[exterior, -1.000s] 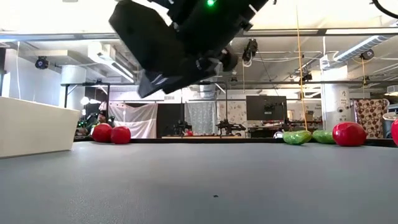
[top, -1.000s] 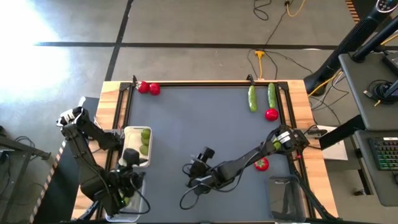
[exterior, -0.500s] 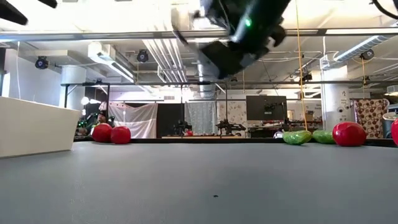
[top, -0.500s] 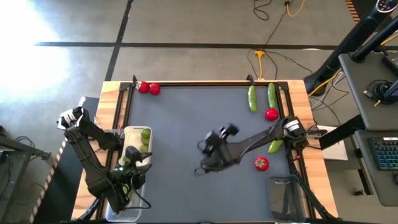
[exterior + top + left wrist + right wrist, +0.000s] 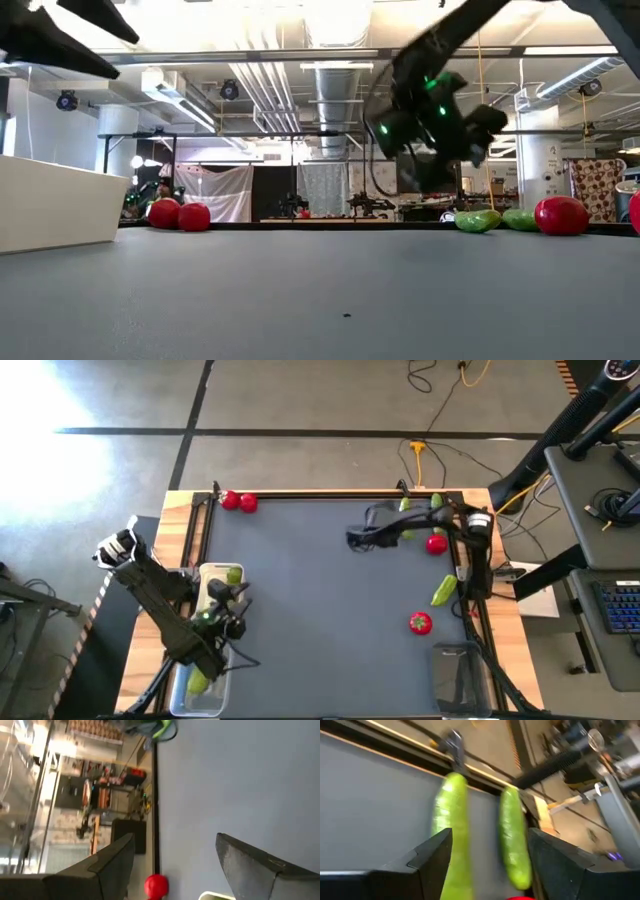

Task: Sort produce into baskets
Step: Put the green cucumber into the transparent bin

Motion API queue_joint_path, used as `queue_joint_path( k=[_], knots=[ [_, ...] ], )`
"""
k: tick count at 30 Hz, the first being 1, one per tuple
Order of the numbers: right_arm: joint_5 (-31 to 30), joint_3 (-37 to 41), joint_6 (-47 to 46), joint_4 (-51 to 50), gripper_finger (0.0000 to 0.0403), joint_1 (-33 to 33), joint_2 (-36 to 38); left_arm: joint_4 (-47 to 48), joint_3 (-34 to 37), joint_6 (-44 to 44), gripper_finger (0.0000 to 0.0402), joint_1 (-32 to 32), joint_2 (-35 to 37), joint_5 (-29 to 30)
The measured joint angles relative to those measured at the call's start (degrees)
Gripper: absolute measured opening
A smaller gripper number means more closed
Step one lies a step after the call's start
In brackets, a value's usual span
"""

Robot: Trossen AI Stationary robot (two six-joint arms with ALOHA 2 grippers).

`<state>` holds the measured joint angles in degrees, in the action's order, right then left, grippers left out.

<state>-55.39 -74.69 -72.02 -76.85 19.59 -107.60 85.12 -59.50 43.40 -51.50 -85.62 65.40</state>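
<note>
At table's far right corner: right pincer [image 5: 358,538] raised above the mat, fingers wide apart, holding nothing, facing two cucumbers [image 5: 454,832].
Cucumbers: lying side by side, just apart, along the far right edge; second one [image 5: 512,837] nearer the rim; a third green piece [image 5: 443,591] farther down the right side.
Red pieces: one [image 5: 436,544] just beside the cucumber pair, one [image 5: 420,623] near the right front, two [image 5: 239,502] touching at the far left corner.
Left pincer [image 5: 228,610]: over the white tray [image 5: 204,574] at the left front, fingers wide, nothing between them.
Tray contents: light-green limes [image 5: 234,574] already inside.
Clear tub [image 5: 458,672]: right front, contents not discernible.
Step in hand, as judged: approach to a cucumber.
Advice: descend on the nearer cucumber only, fingers straddling its width at mid-length, clear of the neighbour and the red piece; close only once low enough to grip below the curve.
Risk: rolling of the glossy piece toward the rim.
</note>
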Motion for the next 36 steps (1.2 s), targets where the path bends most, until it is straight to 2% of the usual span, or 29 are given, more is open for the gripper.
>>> queue_joint_path(
  k=[6,9,12,15,19,25,28,32,36],
  knots=[
    [1.4,4.4,2.0,4.9,0.0285,7.5,-0.1,0.8,3.0,4.1,0.0261,4.9,5.0,3.6],
    [4.1,5.5,10.2,13.2,0.0295,9.4,-0.1,-1.3,4.6,3.8,0.0261,7.1,6.7,6.6],
    [6.9,6.4,18.4,21.5,0.0303,10.5,-0.1,-2.7,6.0,3.6,0.0261,9.1,7.3,7.2],
    [9.3,6.8,22.2,25.7,0.0310,11.3,-0.1,-3.6,7.1,3.6,0.0261,10.4,7.3,6.7],
    [9.5,7.9,21.9,25.8,0.0317,11.4,0.0,-5.3,7.7,3.6,0.0261,10.7,6.7,4.7],
    [13.6,12.7,18.9,29.3,0.0321,12.7,0.5,-6.9,7.7,3.6,0.0261,10.7,5.8,-0.4],
    [13.7,15.5,17.6,32.8,0.0316,12.6,0.5,-7.2,7.7,3.6,0.0261,10.7,5.4,-1.0],
    [16.8,18.0,17.5,37.1,0.0303,11.9,0.5,-7.9,7.7,3.6,0.0261,10.7,5.0,-1.1],
    [15.4,18.8,17.5,39.1,0.0288,10.6,0.3,-8.5,7.7,3.6,0.0261,10.7,4.6,-1.1]
  ],
)
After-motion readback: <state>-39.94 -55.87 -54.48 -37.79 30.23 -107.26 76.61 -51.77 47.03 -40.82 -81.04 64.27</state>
